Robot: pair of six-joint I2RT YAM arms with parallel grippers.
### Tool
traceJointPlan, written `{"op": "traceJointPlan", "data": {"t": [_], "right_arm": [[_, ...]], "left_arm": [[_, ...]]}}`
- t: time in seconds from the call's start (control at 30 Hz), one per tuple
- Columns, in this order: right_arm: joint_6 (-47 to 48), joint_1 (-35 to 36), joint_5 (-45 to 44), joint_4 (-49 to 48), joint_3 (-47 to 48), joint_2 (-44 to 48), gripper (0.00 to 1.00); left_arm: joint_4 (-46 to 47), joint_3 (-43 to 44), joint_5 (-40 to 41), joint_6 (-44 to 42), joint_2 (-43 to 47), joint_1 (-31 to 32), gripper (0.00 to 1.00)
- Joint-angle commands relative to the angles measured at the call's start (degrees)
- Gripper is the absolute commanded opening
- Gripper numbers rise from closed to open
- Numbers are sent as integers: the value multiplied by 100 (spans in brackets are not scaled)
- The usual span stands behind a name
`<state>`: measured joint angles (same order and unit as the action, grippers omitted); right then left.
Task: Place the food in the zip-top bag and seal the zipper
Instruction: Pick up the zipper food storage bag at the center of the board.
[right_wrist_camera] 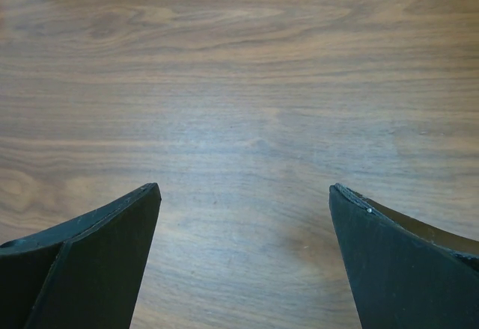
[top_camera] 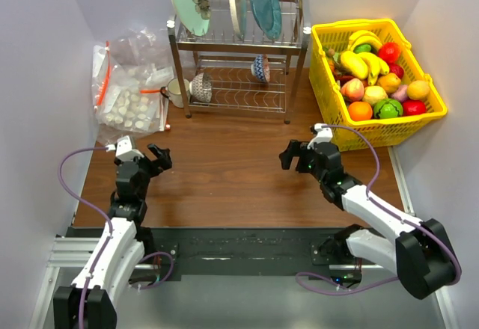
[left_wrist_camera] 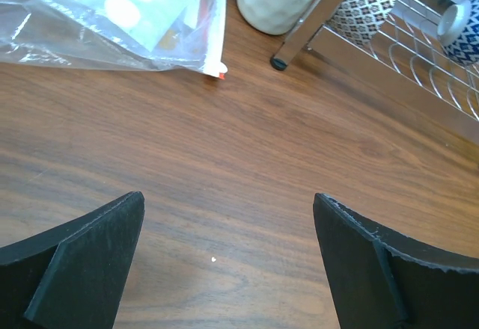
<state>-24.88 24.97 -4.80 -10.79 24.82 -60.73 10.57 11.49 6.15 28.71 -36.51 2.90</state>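
The food lies in a yellow basket (top_camera: 434,112) at the back right: an orange (top_camera: 360,111), a yellowish peach-like fruit (top_camera: 374,93) and a green round one (top_camera: 388,108) among bananas and red fruits. No small brown pieces show. A heap of clear plastic bags (top_camera: 135,52) with orange-red strips (top_camera: 105,75) lies at the back left. I cannot tell which one is the zip-top bag. My left gripper (top_camera: 159,157) is open and empty over bare wood, as the left wrist view (left_wrist_camera: 228,224) shows. My right gripper (top_camera: 285,155) is open and empty too, as the right wrist view (right_wrist_camera: 243,217) shows.
A metal dish rack (top_camera: 239,82) with plates and bowls stands at the back centre, and a white mug (top_camera: 176,90) sits by its left leg. A bag with something pale blue and white-dotted in it lies in front of the heap; its corner shows in the left wrist view (left_wrist_camera: 112,7).
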Motion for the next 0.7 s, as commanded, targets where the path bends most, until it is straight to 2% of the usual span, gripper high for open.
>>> {"op": "traceJointPlan", "data": {"t": [0.0, 0.23, 0.43, 0.5, 0.53, 0.63, 0.67], "right_arm": [[-87, 8, -311, -82, -65, 228, 99], [-25, -1, -214, -354, -539, 1097, 99], [-130, -1, -171, -266, -636, 1310, 98], [-174, -1, -188, -205, -601, 1300, 95], [-201, 8, -188, -205, -610, 1292, 95], [-280, -1, -180, -240, -627, 1292, 95], [-298, -1, -153, -248, -645, 1283, 95]], "left_arm": [[-64, 108, 299, 144, -57, -26, 100], [-274, 336, 483, 328, -391, -26, 100], [-670, 898, 694, 1163, -796, -26, 98], [-836, 1328, 860, 1321, -979, -35, 97], [-968, 1521, 1235, 1400, -1050, -35, 97], [-1644, 2443, 1957, 1541, -1550, -87, 98], [-1976, 2986, 2082, 1532, -1726, -122, 98]]}}
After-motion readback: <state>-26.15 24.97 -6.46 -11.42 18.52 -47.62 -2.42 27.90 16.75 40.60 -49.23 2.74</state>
